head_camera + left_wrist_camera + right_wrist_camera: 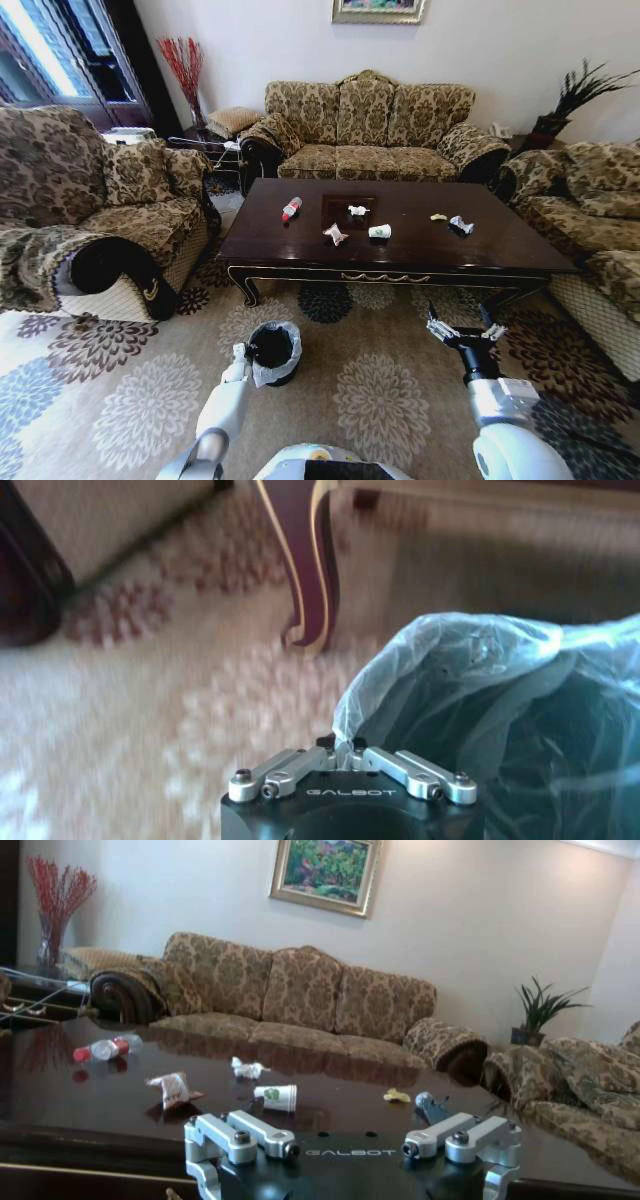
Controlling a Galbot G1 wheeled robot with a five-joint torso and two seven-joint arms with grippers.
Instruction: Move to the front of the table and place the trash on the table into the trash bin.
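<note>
a long dark glossy surface [500,245] fills the middle of a sitting room, ringed by patterned sofas at left, far and right, with the robot standing on the flowered carpet at its near side. the trash bin [273,352], black with a pale bag ruffled over its rim, stands on the carpet near the surface's left leg. the left tool [240,354] is low just beside the bin, its fingers pressed together on a fold of the bag liner [440,675], as the left wrist view shows. the right tool [466,331] hangs with fingers spread, short of the near edge on the right.

the trash lies strewn across the middle of the surface: a clear bottle with red label [291,209] on its side at left, a crinkled wrapper [336,234] nearest the near edge, a crumpled white tissue [357,210] further back, a small paper cup [379,232] tipped over, a small yellowish scrap [438,216] and a pale wrapper [461,225] at right.

all of it looks light. the bottle is probably stiff but slick and apt to roll, best taken across its middle. the cup would crush easily; take it gently across its wall. tissue and wrappers are soft and can be pinched anywhere.

the polished top is otherwise bare, leaving free approach from above; the carpet between bin and near edge is open.
</note>
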